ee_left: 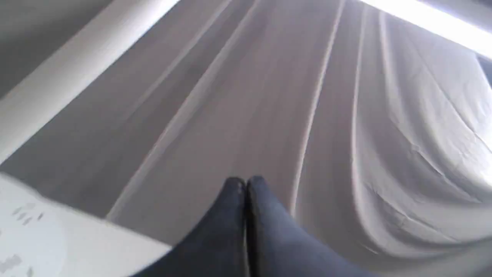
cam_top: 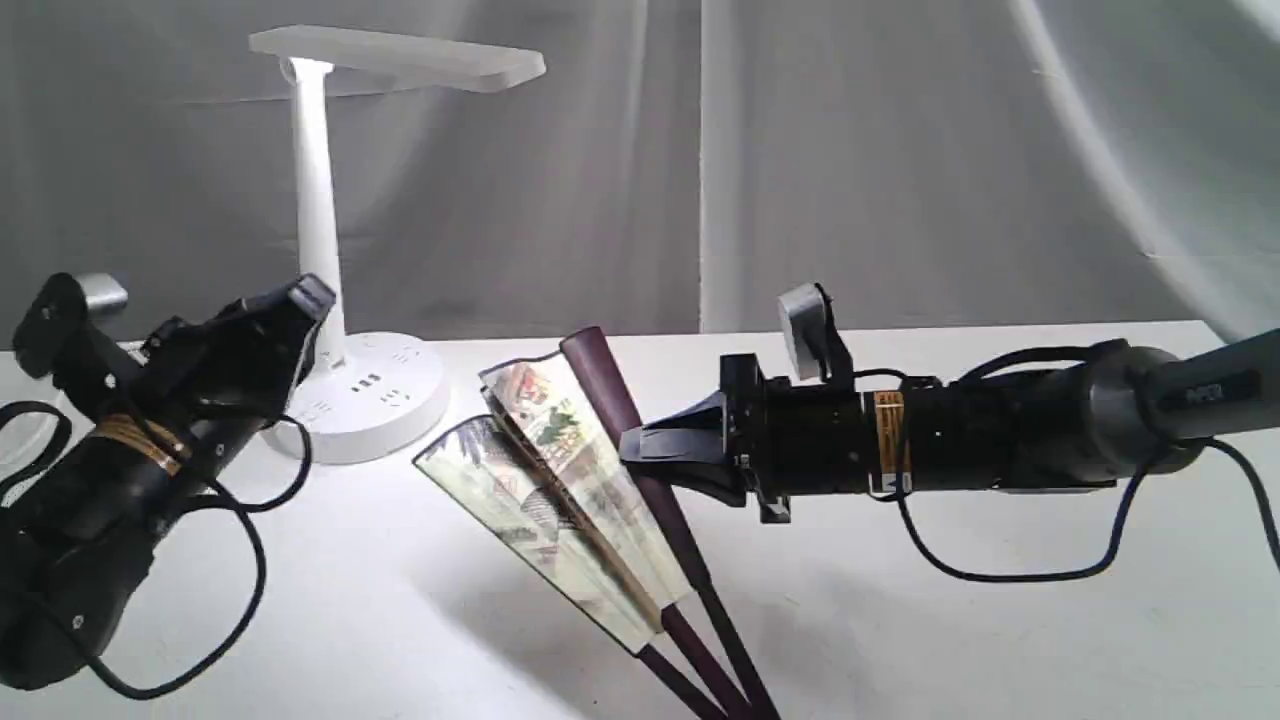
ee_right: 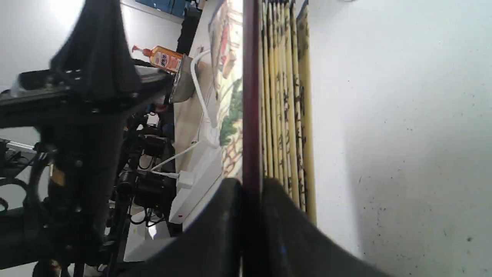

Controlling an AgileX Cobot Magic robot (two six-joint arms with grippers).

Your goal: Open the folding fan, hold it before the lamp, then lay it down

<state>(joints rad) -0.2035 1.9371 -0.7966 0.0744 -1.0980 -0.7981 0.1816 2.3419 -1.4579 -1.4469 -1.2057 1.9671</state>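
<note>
The folding fan (cam_top: 560, 470) stands partly spread above the white table (cam_top: 1000, 620), with its painted cream leaf toward the lamp and its dark maroon ribs running down to the front edge. My right gripper (cam_top: 640, 445) is shut on the outer maroon rib (ee_right: 251, 96); the pleats (ee_right: 284, 115) lie beside it. The white lamp (cam_top: 320, 200) stands lit at the back left. In front of its post my left gripper (cam_top: 305, 295) is raised. It is shut with nothing between its fingertips (ee_left: 246, 182).
A grey curtain (cam_top: 850, 150) hangs behind the table. Black cables (cam_top: 240, 520) loop under the left arm and trail from the right arm (cam_top: 1000, 430). The right wrist view shows the left arm (ee_right: 77, 115), an orange bottle (ee_right: 165, 57) and a white power strip (ee_right: 192, 192).
</note>
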